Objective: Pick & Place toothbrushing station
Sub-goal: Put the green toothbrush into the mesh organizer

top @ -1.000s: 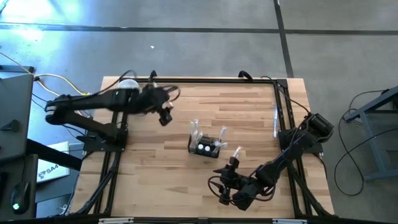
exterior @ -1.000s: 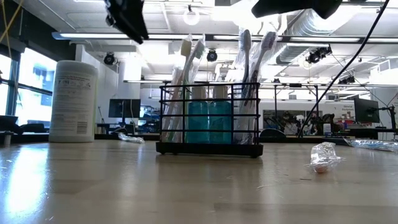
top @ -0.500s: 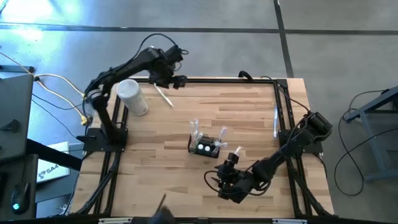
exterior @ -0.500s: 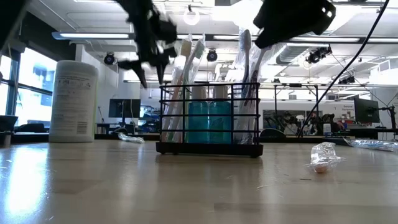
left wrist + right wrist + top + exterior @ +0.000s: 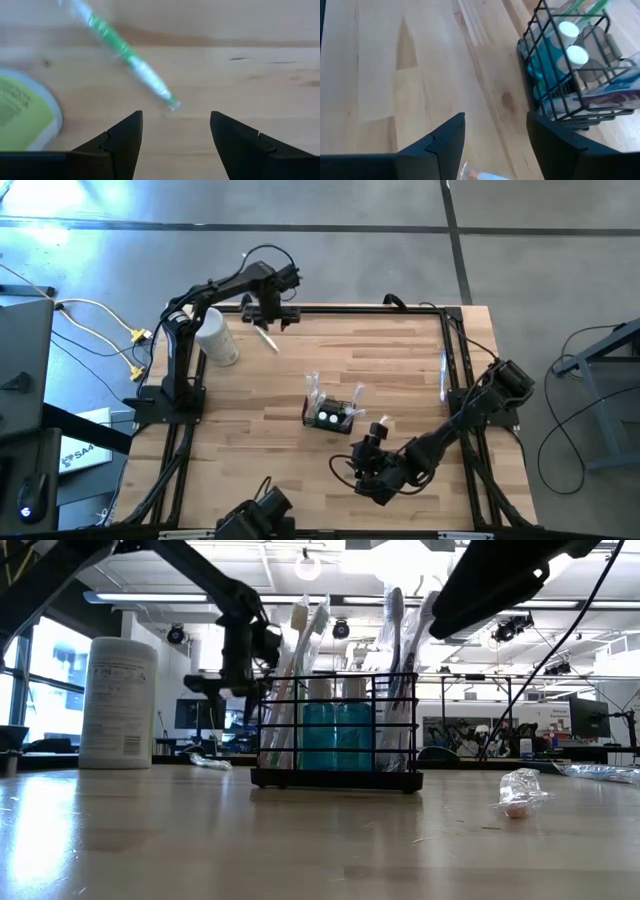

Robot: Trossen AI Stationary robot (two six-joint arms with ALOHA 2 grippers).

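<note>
Your toothbrushing station (image 5: 333,414), a black wire caddy already loaded with brushes and blue bottles, stands mid-worktop (image 5: 400,360). Beyond it, your left tool (image 5: 268,318) hovers empty with fingers apart over a wrapped toothbrush (image 5: 265,336), likely the next pick. Your right tool (image 5: 360,470) waits near the station, fingers apart, holding nothing.

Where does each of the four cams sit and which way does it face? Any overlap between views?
High view: overhead, looking straight down on the table; both arms show.
Low view: table height, level across to the room; black wire caddy centred, arms overhead.
Left wrist view: looks down past the open left gripper at a green-and-white wrapped toothbrush.
Right wrist view: looks past the open right gripper toward the caddy.
Shared: caddy in high, low and right wrist; white canister in high and low.
</note>
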